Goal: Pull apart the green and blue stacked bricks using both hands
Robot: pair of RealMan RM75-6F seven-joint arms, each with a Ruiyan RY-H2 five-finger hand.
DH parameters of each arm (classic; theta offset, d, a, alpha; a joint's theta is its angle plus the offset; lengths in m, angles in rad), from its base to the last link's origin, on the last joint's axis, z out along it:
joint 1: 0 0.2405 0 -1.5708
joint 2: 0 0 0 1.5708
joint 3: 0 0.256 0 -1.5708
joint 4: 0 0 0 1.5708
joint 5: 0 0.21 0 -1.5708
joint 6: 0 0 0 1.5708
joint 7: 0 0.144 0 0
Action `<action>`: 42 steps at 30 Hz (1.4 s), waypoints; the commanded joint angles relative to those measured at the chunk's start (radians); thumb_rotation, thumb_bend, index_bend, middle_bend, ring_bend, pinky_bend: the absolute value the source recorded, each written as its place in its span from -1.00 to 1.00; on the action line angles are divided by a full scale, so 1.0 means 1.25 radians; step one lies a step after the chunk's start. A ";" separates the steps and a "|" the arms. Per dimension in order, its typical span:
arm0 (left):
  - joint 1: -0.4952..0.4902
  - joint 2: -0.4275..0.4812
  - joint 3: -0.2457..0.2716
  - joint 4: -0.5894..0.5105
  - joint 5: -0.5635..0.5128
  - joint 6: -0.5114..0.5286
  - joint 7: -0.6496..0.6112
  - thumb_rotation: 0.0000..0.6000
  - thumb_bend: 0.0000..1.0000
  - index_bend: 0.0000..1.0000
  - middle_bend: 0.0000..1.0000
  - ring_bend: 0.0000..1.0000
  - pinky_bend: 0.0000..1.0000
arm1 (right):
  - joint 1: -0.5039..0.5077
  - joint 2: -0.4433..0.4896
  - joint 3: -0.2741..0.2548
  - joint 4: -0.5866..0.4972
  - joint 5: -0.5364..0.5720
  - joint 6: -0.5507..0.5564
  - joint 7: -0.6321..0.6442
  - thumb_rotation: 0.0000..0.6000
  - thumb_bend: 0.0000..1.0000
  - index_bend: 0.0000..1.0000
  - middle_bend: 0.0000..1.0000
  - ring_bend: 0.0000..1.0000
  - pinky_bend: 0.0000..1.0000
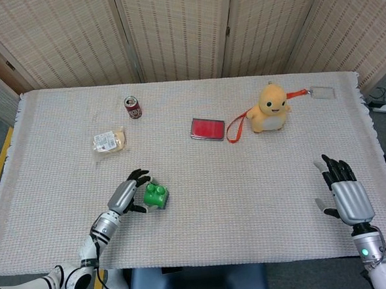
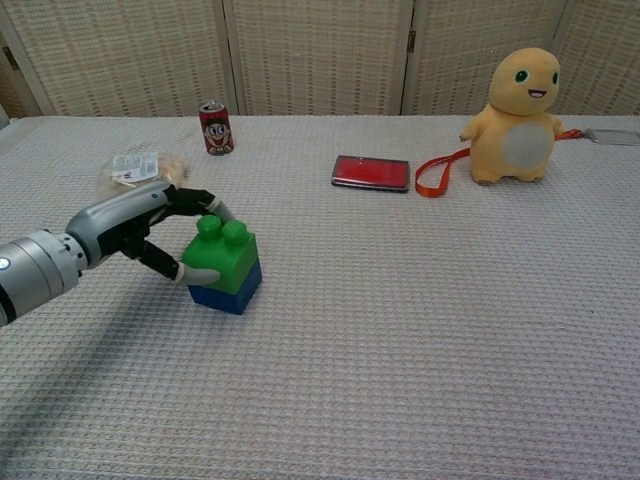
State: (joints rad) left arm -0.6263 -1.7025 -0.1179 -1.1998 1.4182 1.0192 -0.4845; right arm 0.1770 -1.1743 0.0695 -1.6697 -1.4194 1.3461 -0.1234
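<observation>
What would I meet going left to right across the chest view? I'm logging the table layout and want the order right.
Left hand → soda can → stacked bricks → red case → orange strap → yellow plush toy. The snack packet overlaps the hand's span, so I left it out.

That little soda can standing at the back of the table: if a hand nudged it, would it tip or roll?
The soda can stands upright and is taller than it is wide, so a push near its top would probably tip it. Being round, it would likely roll once down, though the woven table cloth might slow it. Whether it is full cannot be seen.
</observation>
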 commanded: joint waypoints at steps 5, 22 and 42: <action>0.024 -0.017 -0.013 0.004 -0.002 0.058 0.009 1.00 -0.26 0.21 0.58 -0.44 -1.00 | 0.002 0.000 -0.001 0.001 0.000 -0.004 0.000 1.00 -0.28 -1.00 -1.00 -1.00 -1.00; 0.092 0.051 -0.030 -0.209 -0.042 0.126 0.022 1.00 -0.11 0.36 0.73 -0.29 -1.00 | 0.128 -0.071 -0.044 0.131 -0.153 -0.165 0.424 1.00 -0.28 -1.00 -1.00 -1.00 -1.00; 0.110 0.096 -0.106 -0.389 -0.178 0.101 0.079 1.00 -0.10 0.37 0.75 -0.26 -1.00 | 0.257 -0.424 -0.019 0.451 -0.203 -0.101 1.019 1.00 -0.27 -1.00 -1.00 -0.99 -1.00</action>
State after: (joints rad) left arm -0.4907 -1.5989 -0.2326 -1.6591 1.2224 1.1601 -0.3886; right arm 0.4838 -1.6795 0.0372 -1.1297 -1.6763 1.2062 1.1302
